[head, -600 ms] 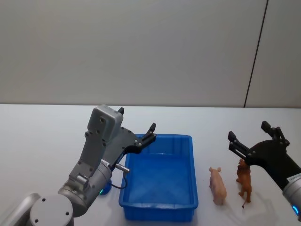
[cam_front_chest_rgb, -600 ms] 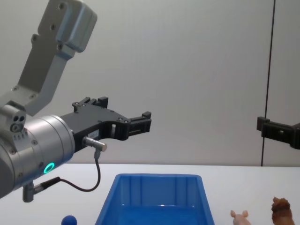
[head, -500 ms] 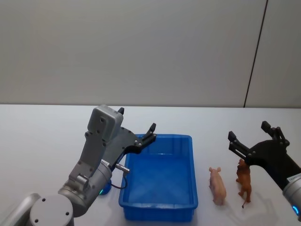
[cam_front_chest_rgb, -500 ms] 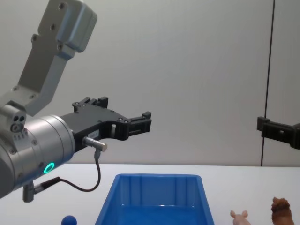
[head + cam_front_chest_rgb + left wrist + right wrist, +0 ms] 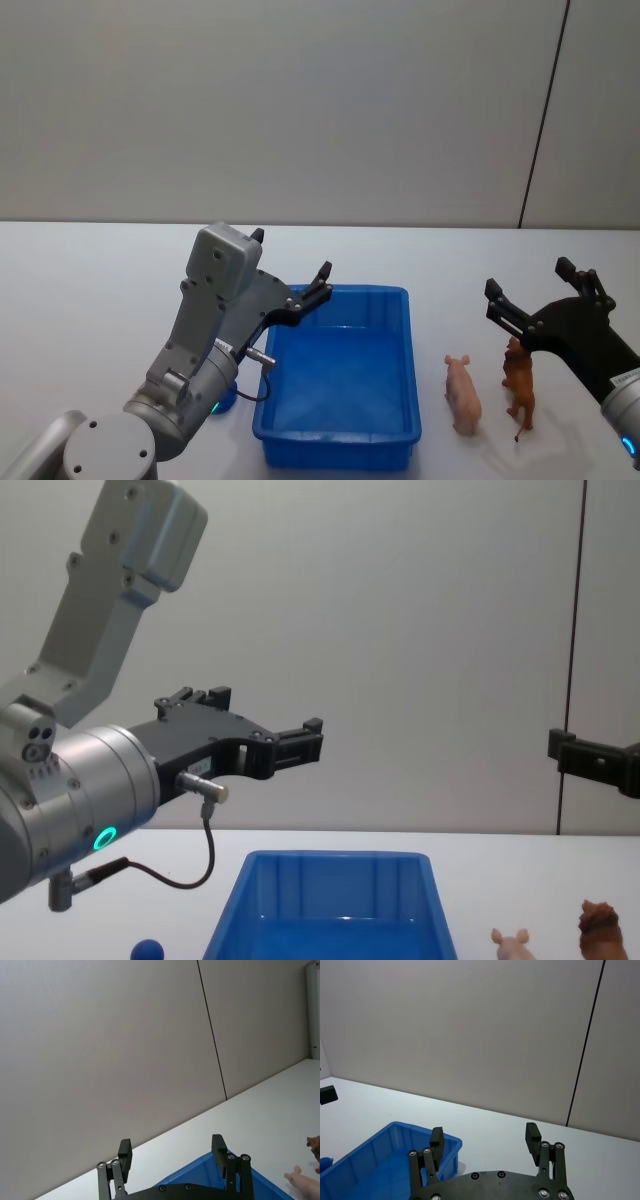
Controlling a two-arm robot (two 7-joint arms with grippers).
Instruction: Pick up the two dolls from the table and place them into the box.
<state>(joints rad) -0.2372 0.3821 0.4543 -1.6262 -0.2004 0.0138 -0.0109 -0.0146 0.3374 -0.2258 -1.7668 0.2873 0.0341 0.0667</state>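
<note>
Tabletop: box sits mid front edge, nothing in it. Left tool is spread and empty over the box's left rim, looks parked. Right tool is spread above the brown doll toward the front right, likely lining up a grab. Pig stands between that doll and the box.

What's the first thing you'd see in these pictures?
The bright blue box in the middle of the white table jumps out first. Right of it stand a pink pig and a brown shaggy animal, side by side. The left gripper hangs open over the box's left side, the right gripper open above the brown animal.
</note>
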